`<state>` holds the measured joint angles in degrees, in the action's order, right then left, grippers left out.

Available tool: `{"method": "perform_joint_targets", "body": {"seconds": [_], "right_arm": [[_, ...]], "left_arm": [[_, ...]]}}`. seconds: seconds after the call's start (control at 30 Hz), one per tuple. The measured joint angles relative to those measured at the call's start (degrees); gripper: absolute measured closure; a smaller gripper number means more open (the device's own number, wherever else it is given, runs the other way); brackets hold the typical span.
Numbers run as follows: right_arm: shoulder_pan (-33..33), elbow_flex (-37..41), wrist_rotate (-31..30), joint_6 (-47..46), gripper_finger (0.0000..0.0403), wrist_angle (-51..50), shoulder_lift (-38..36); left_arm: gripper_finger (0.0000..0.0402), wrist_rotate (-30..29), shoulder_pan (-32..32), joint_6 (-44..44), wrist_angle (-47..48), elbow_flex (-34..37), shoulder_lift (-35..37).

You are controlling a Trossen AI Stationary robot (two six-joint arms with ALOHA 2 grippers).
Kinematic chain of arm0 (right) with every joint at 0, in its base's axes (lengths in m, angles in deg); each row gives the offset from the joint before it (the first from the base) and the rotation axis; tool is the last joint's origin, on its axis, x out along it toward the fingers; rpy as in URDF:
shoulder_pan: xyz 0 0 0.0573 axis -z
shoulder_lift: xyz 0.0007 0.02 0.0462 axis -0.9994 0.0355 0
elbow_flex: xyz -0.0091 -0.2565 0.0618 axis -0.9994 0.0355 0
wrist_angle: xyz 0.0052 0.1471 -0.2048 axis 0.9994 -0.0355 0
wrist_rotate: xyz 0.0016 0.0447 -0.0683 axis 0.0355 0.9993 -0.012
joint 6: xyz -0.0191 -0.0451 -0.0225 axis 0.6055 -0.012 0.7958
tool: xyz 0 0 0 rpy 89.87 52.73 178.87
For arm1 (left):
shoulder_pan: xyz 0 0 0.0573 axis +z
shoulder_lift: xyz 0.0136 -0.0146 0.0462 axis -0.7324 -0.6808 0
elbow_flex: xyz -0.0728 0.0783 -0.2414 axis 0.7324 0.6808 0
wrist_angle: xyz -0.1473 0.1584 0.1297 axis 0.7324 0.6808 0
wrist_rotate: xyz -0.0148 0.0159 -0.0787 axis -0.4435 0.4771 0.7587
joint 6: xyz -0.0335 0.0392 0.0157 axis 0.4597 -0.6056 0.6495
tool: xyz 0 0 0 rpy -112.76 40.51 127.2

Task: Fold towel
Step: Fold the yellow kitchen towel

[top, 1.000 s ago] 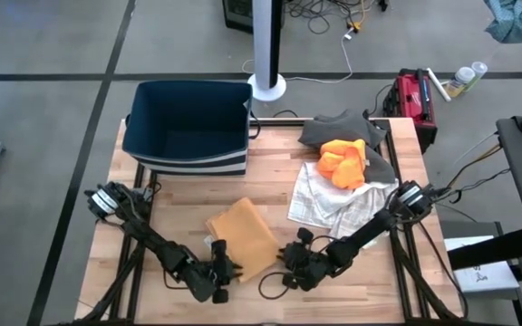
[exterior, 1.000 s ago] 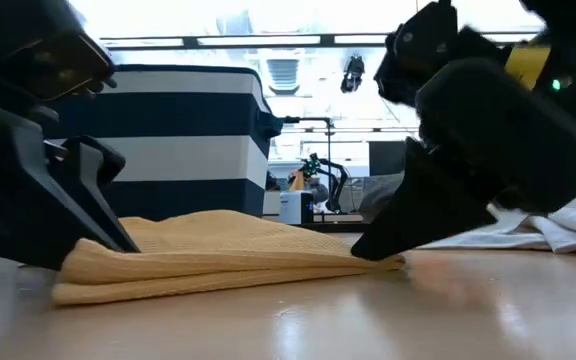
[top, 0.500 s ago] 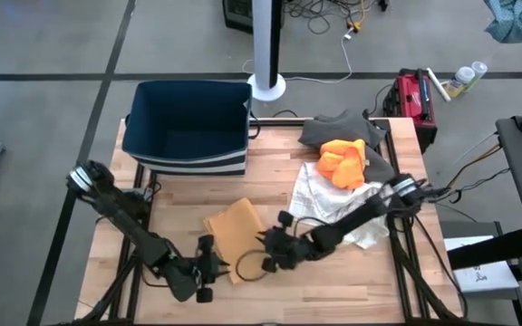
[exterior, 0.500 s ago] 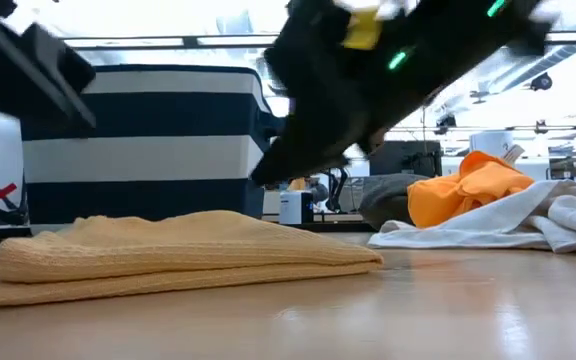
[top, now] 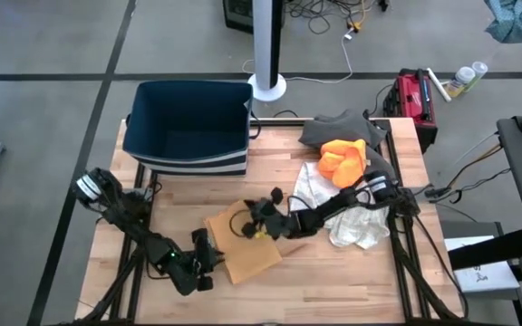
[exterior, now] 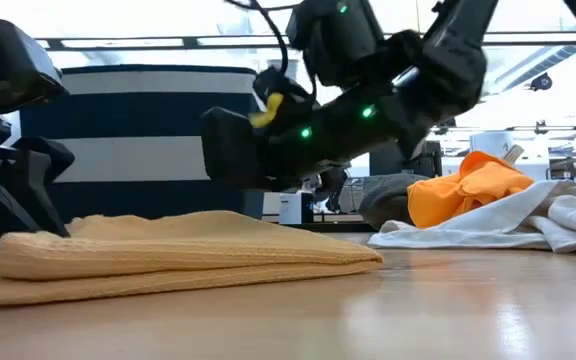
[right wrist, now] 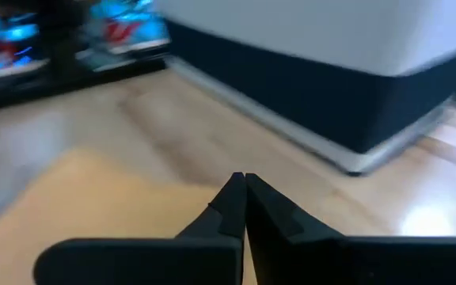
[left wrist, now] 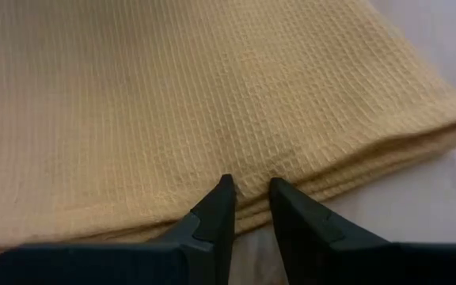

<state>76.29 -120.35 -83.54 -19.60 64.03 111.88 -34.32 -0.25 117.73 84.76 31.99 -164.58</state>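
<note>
The yellow towel (top: 246, 243) lies near the front edge of the tabletop (top: 333, 272), a little left of the middle, as a compact rectangle turned at an angle. In the low view it shows as stacked layers (exterior: 183, 255) with neat, roughly aligned edges, so the folding looks largely done; whether one more fold is wanted cannot be told from these pictures.

The left gripper (top: 202, 263) sits low at the towel's front-left side. In its wrist view the fingers (left wrist: 216, 207) stand a little apart right at the folded edge, with the waffle cloth (left wrist: 172, 95) just ahead of them; whether they pinch any layer cannot be told.

The right gripper (top: 256, 217) hangs above the towel's rear part, off the cloth in the low view (exterior: 238, 145). Its fingers (right wrist: 232, 202) are clenched together with nothing between them.

Behind the towel, at the rear-left of the tabletop, stands the dark blue bin (top: 188, 127) with striped sides, and it looks empty. Toward the right edge lies a heap of other cloths: a white checked one (top: 333, 204), an orange one (top: 343, 161) on top, and a grey one (top: 338, 129) behind. My judgement is that this towel needs at most a last tidy or a move to the bin, while the heap is unfolded work that remains, if the task covers it.
</note>
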Motion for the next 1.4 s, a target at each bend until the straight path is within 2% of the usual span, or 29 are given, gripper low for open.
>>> {"method": "perform_joint_targets", "body": {"seconds": [0.2, 0.27, 0.37, 0.53, 0.63, 0.7, 0.77, 0.9, 1.0, 1.2, 1.4], "right_arm": [[1.09, -0.22, 2.34, 0.96, 0.0402, 1.12, 0.71], [1.12, -0.15, 3.52, -4.4, 0.0402, 0.18, 1.61], [1.32, -0.86, 6.4, -10.54, 0.0402, 0.75, 4.01], [0.53, -4.89, 7.5, -5.97, 0.0403, 1.13, 9.5], [0.69, -5.39, 8.61, -5.98, 0.0403, 1.1, 9.59], [0.69, -5.23, 9.14, -4.04, 0.0403, 0.9, 8.79], [0.48, -4.62, 9.21, 0.04, 0.0403, 0.09, 6.35], [-0.67, -4.0, 9.09, 5.53, 0.0403, 1.01, 0.58], [-1.41, -3.97, 9.12, 7.08, 0.0403, -1.78, 0.1], [-1.57, -4.21, 8.93, 0.96, 0.0403, -5.5, 3.66], [-1.55, -6.11, 13.74, -1.67, 0.0403, 1.74, 10.19]], "left_arm": [[0.0325, -1.44, -1.14, -0.03, -1.79, -0.9, -3.21], [0.0325, -0.64, -1.23, -0.36, -1.2, -1.37, -2.71], [0.0325, 4.08, -1.69, -1.21, 3.43, -3.08, -0.26], [0.0325, 9.93, -3.5, 2.57, 18.32, -8.07, 4.92], [0.0325, 16.6, -4.39, 7.63, 20.93, -8.1, 6.55], [0.0325, 18.76, -5.56, 11.17, 20.56, -7.35, 6.58], [0.0325, 18.01, -6.86, 14.12, 20.16, -6.28, 6.47], [0.0325, 12.32, -7.97, 17.84, 18.14, -3.83, 4.73], [0.0325, 8.76, -7.41, 17.61, 14.19, -1.6, 3.32], [0.0325, 4.83, -5.14, 14.99, 6.49, 2.19, 2.83], [0.0325, 3.45, -4.37, 14.98, 5.52, 3.75, 2.82]]}}
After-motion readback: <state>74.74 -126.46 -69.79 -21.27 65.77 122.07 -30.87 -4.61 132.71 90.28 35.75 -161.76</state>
